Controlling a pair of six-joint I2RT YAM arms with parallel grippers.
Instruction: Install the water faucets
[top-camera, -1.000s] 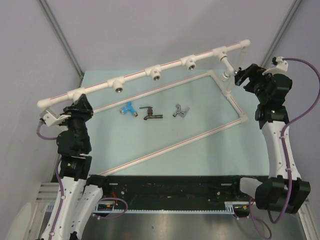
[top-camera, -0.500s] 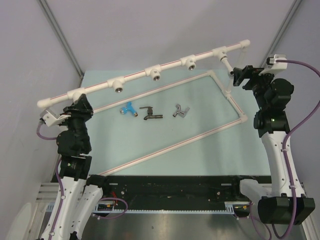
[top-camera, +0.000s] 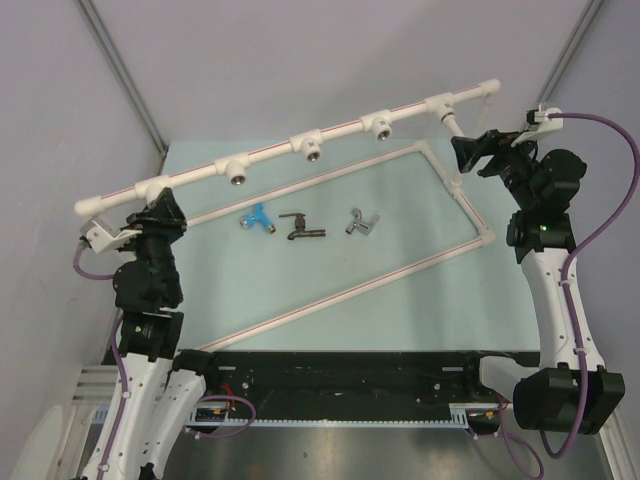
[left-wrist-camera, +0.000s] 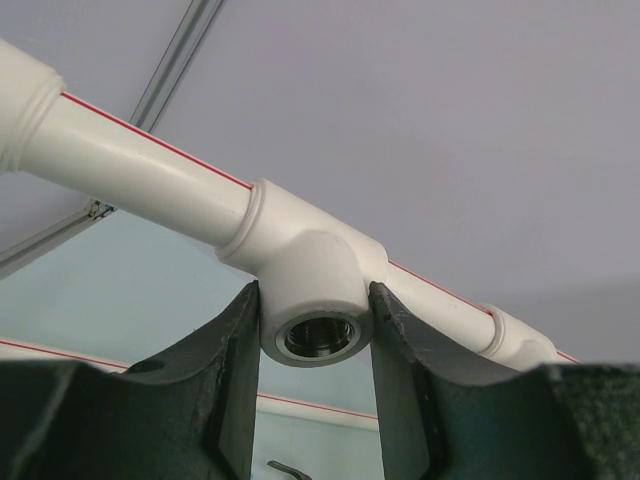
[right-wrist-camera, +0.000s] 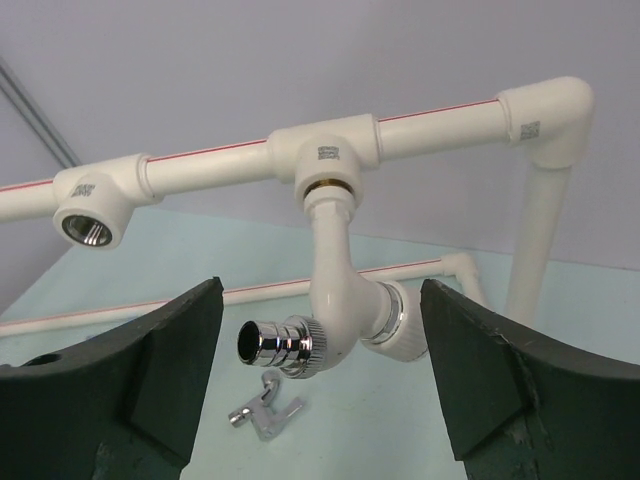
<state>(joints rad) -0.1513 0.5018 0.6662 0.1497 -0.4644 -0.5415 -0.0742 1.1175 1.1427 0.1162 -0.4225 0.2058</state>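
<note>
Obs.: one of four fitted. The white plastic faucet with chrome spout (right-wrist-camera: 330, 262) hangs from the right-end tee of the long white pipe rail with red stripe (top-camera: 270, 150).

The right gripper (right-wrist-camera: 320, 290) straddles it, fingers well apart and touching nothing.

The left gripper (left-wrist-camera: 314, 300) is clamped on the left-end white tee fitting with metal socket (left-wrist-camera: 312, 262), steadying the rail.

The blue faucet (top-camera: 259, 217), dark brown-black faucet (top-camera: 301, 229) and silver-grey faucet (top-camera: 360, 222) lie in a row on the pale green table top (top-camera: 430, 300) below the rail's middle.

Step, as I judge it: seating the white tap. Next move calls for closing squarely on its body to turn it without cross-threading, or else fetching the silver tap.

Against a second ago: the right wrist has swung round to aim across the rail at the tap. The left arm and the loose taps have not moved.
</note>
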